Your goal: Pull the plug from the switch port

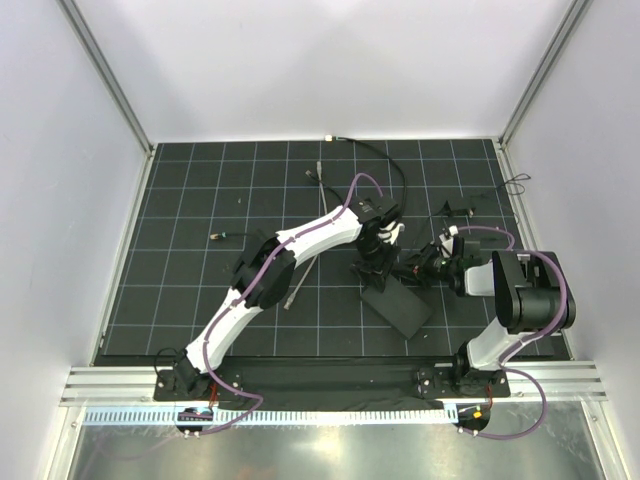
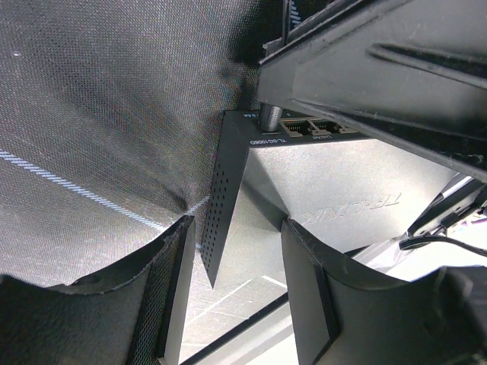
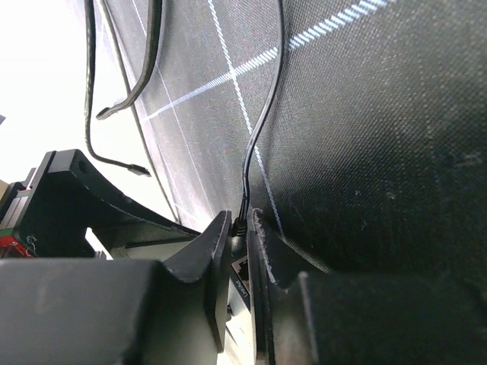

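The switch (image 1: pixel 402 310), a flat matte black box, lies on the gridded mat at centre right. In the left wrist view its port face (image 2: pixel 308 128) shows, with the plug (image 2: pixel 270 118), a small dark barrel, seated at the face's left end. My left gripper (image 1: pixel 378 262) is open, and its fingers (image 2: pixel 163 289) straddle the switch's near corner (image 2: pixel 228 198). My right gripper (image 1: pixel 410 268) reaches in from the right. In the right wrist view it (image 3: pixel 240 220) is shut on the plug (image 3: pixel 240 226), whose thin black cable (image 3: pixel 262 114) runs away over the mat.
A thin grey cable with a metal tip (image 1: pixel 296 288) lies under the left arm. A thick black cable (image 1: pixel 385 160) curves in from the back edge. Loose thin cables (image 1: pixel 480 205) lie at the right. A small connector (image 1: pixel 222 237) sits at the left. White walls surround the mat.
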`<state>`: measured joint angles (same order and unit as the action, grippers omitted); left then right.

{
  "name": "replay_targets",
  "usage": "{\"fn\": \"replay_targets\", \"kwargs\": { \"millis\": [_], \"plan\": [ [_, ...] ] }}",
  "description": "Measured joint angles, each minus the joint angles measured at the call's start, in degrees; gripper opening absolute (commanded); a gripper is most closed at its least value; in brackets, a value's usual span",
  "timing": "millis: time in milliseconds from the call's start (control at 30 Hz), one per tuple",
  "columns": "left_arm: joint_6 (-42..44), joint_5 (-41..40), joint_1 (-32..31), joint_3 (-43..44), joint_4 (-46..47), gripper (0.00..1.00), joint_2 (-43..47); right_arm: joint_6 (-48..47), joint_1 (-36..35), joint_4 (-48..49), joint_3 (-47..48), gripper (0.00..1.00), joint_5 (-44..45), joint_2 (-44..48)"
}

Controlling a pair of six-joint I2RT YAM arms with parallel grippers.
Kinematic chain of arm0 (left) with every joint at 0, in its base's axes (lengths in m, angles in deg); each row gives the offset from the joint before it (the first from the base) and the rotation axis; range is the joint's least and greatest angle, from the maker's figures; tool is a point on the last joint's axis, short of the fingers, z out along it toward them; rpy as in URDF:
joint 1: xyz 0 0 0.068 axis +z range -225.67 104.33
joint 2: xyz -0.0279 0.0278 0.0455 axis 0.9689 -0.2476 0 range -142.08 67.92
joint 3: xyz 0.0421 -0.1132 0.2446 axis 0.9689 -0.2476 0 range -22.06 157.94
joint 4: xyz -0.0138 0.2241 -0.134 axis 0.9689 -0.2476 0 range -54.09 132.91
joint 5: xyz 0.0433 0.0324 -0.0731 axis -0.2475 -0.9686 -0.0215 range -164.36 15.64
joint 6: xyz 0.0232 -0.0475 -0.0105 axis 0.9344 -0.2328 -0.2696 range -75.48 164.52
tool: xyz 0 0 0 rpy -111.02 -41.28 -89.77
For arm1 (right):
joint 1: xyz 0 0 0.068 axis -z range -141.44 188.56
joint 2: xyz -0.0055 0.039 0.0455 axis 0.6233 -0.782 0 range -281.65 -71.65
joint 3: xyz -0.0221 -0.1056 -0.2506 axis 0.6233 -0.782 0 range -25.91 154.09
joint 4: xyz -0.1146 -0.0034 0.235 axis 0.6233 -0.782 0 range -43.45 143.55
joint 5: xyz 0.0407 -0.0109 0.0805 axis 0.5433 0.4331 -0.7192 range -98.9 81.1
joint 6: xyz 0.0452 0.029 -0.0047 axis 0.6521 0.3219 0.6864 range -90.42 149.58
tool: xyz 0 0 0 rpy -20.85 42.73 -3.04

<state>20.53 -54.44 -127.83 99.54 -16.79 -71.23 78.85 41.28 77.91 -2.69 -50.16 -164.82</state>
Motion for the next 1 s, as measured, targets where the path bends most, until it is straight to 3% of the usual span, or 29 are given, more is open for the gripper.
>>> {"fn": "replay_targets", "kwargs": {
  "millis": [167,233,433,733,1000],
  "plan": [
    [0.0,0.0,0.0,0.0,-0.2,0.52,0.0,1.68,-0.07,3.17,-0.72,0.13,-0.83,-1.36],
    [0.0,0.0,0.0,0.0,-0.28,0.52,0.0,2.58,-0.07,4.76,-1.2,0.01,-0.98,-1.77],
    [-0.02,0.15,0.0,0.0,-0.48,0.49,0.0,6.45,-0.11,10.8,-2.43,0.01,-2.05,-4.48],
    [-0.04,0.66,0.07,-0.33,-0.2,0.48,0.0,16.72,-0.39,27.69,-7.58,0.01,-0.04,-9.03],
    [-0.09,0.66,0.07,-0.33,-0.11,0.48,0.0,18.27,-1.18,27.91,-8.81,0.01,3.3,-7.32]
  ]
}}
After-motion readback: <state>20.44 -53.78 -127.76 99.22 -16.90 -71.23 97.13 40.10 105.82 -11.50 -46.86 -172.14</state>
